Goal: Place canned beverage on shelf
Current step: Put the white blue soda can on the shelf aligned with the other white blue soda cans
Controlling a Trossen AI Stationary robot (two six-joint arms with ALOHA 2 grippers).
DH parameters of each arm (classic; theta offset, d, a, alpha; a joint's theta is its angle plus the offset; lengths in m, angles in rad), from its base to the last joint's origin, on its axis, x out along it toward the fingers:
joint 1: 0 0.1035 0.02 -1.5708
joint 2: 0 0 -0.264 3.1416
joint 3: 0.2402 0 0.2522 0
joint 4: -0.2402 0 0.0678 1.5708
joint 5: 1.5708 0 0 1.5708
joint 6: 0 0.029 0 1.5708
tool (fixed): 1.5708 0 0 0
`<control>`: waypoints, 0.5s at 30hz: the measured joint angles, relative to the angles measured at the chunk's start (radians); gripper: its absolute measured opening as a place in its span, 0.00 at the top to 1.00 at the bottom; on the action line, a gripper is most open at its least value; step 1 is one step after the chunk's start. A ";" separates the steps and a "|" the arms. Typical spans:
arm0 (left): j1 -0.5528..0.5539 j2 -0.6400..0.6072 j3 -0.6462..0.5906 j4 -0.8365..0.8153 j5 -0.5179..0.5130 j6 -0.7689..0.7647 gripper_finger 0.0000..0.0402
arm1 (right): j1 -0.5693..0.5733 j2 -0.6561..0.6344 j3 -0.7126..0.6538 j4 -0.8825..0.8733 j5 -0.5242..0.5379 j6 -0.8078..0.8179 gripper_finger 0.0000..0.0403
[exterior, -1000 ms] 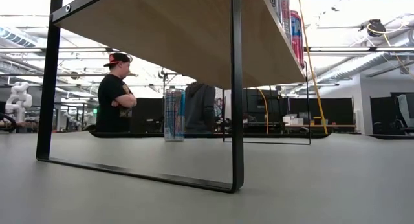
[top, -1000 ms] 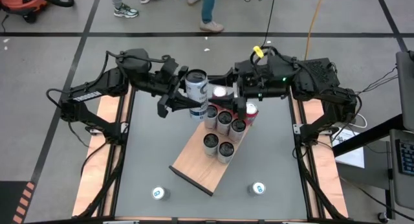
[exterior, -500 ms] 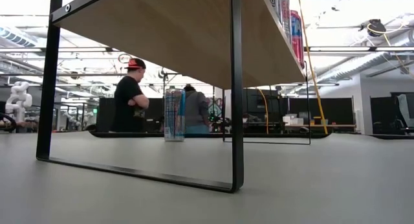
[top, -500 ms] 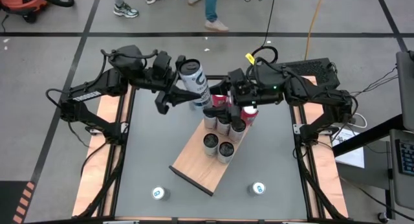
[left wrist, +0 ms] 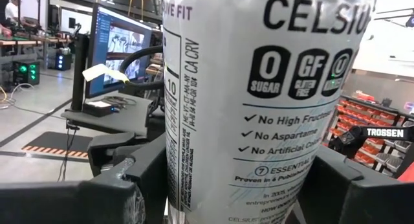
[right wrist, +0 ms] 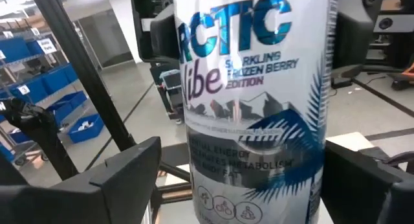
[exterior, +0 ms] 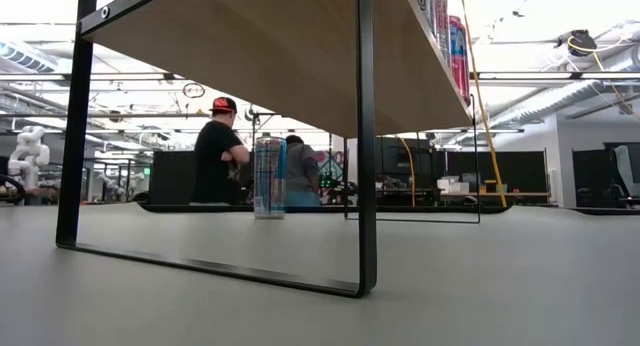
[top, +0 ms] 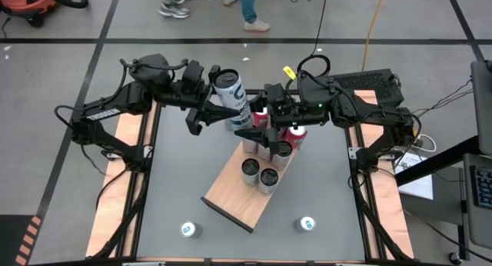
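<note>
Right end effector (top: 255, 121) moved in, straddling can (top: 230, 91), left end effector (top: 206, 104) gripping it

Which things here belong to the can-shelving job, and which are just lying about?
Job: white can, gripped by left gripper above the far end of the shelf; right gripper beside it; shelved cans; left loose can and right loose can, likely waiting.
Lying about: person beyond the table; orange vacuum.
</note>
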State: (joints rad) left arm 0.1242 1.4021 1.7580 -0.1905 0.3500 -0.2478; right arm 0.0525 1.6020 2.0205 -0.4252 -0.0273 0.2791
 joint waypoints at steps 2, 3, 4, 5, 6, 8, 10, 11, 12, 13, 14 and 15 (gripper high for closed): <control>0.000 0.000 0.000 0.000 0.000 0.000 0.38 | 0.000 0.000 0.000 -0.002 0.000 -0.005 0.16; 0.000 0.000 0.000 0.001 0.000 0.000 0.38 | 0.000 0.000 0.000 -0.004 0.000 -0.007 0.18; -0.001 0.000 0.000 0.000 0.000 -0.001 0.38 | 0.000 0.000 0.000 -0.006 0.001 -0.007 0.21; -0.001 0.000 0.000 0.000 0.000 -0.001 0.37 | 0.000 0.000 0.000 -0.007 0.002 -0.008 0.23; -0.001 0.000 0.000 0.000 0.000 -0.001 0.37 | 0.000 0.000 0.000 -0.008 0.003 -0.011 0.26; -0.001 0.000 0.000 0.000 0.001 -0.004 0.37 | -0.001 0.000 0.000 -0.008 0.004 -0.011 0.32; -0.001 0.000 0.001 -0.001 0.001 -0.006 0.37 | -0.001 0.000 0.000 -0.009 0.004 -0.014 0.36; -0.001 0.000 0.001 -0.001 0.001 -0.008 0.37 | -0.001 0.000 0.000 -0.009 0.005 -0.014 0.38; -0.001 0.000 0.001 -0.002 0.001 -0.008 0.37 | -0.001 0.000 0.000 -0.009 0.005 -0.015 0.40; -0.001 0.000 0.001 -0.003 0.000 -0.008 0.37 | -0.001 0.000 0.000 -0.009 0.005 -0.015 0.42; -0.001 0.000 0.001 -0.004 -0.003 -0.008 0.37 | -0.001 0.000 0.000 -0.009 0.005 -0.015 0.43; -0.001 0.000 0.001 -0.004 -0.012 -0.008 0.37 | -0.001 0.000 0.000 -0.009 0.005 -0.016 0.43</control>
State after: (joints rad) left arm 0.1231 1.4025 1.7588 -0.1947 0.3379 -0.2561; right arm 0.0517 1.6024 2.0205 -0.4343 -0.0224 0.2628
